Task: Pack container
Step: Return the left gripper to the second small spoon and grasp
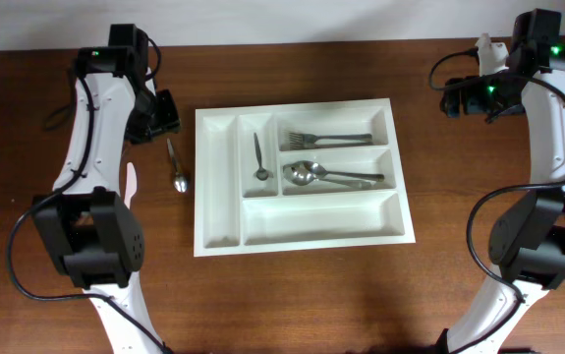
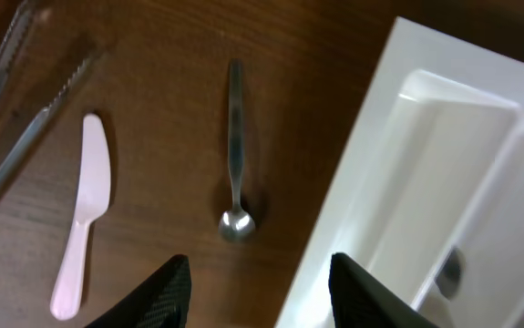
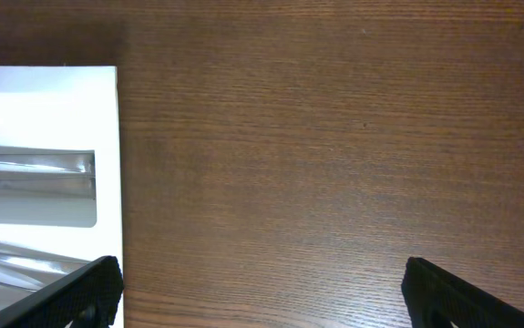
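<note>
A white cutlery tray (image 1: pixel 297 105) lies at the table's centre. It holds a small spoon (image 1: pixel 259 157), forks (image 1: pixel 326 138) and larger spoons (image 1: pixel 326 175). A metal spoon (image 1: pixel 176 165) and a pale pink plastic knife (image 1: pixel 132 187) lie on the wood left of the tray. My left gripper (image 1: pixel 161 116) is open and empty, above the table by the loose spoon's handle end. In the left wrist view the open jaws (image 2: pixel 260 273) frame the wood just past the spoon (image 2: pixel 235 155), with the knife (image 2: pixel 81 214) to its left. My right gripper (image 1: pixel 456 98) is open and empty, right of the tray.
In the left wrist view the tray's wall (image 2: pixel 362 182) fills the right side, and thin clear utensils (image 2: pixel 25 109), one serrated, lie at the top left. The right wrist view shows its open jaws (image 3: pixel 262 282) over bare wood and the tray's edge (image 3: pixel 107 100).
</note>
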You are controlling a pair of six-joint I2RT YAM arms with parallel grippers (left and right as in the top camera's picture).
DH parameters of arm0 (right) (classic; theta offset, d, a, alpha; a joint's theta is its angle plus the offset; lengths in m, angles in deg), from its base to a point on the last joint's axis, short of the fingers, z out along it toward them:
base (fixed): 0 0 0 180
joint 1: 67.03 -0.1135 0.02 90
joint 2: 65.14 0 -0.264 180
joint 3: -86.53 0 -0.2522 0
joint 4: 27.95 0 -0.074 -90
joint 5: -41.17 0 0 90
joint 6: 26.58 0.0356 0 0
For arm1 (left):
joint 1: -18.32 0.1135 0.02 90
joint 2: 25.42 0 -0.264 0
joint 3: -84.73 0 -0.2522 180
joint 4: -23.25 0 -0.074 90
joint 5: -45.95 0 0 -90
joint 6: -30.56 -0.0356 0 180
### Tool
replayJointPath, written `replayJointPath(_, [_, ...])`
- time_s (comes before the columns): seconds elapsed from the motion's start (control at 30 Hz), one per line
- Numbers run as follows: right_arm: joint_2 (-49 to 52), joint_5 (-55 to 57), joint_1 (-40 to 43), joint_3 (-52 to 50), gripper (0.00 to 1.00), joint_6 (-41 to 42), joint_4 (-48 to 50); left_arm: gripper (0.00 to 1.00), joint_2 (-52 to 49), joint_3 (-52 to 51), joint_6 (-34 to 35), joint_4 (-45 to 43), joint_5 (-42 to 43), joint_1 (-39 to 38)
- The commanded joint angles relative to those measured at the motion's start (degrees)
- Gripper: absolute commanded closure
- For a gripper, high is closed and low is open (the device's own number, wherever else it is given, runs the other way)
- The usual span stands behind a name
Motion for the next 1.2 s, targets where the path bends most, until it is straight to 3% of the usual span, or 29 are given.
replayJointPath(0.0, [-0.72,0.5,0.04,0.76,0.01,0.68,0.0,0.49,1.7,-3.87,-1.31,-1.86,-2.56,-0.2])
replayJointPath(0.73, [-0.72,0.5,0.04,0.76,0.01,0.68,0.0,0.56,1.4,-25.94,-2.64,-23.17,-1.46,0.22])
replayJointPath(0.9, [-0.72,0.5,0.04,0.76,0.01,0.68,0.0,0.66,1.4,-27.96,-3.28,-25.81,-1.66,0.24])
replayJointPath(1.1, [-0.72,0.5,0.04,0.76,0.01,0.68,0.0,0.66,1.38,-29.42,-3.26,-27.43,-1.66,0.22])
replayJointPath(1.17, [-0.72,0.5,0.04,0.76,0.01,0.68,0.0,0.74,1.38,-29.44,-3.26,-27.63,-2.1,0.22])
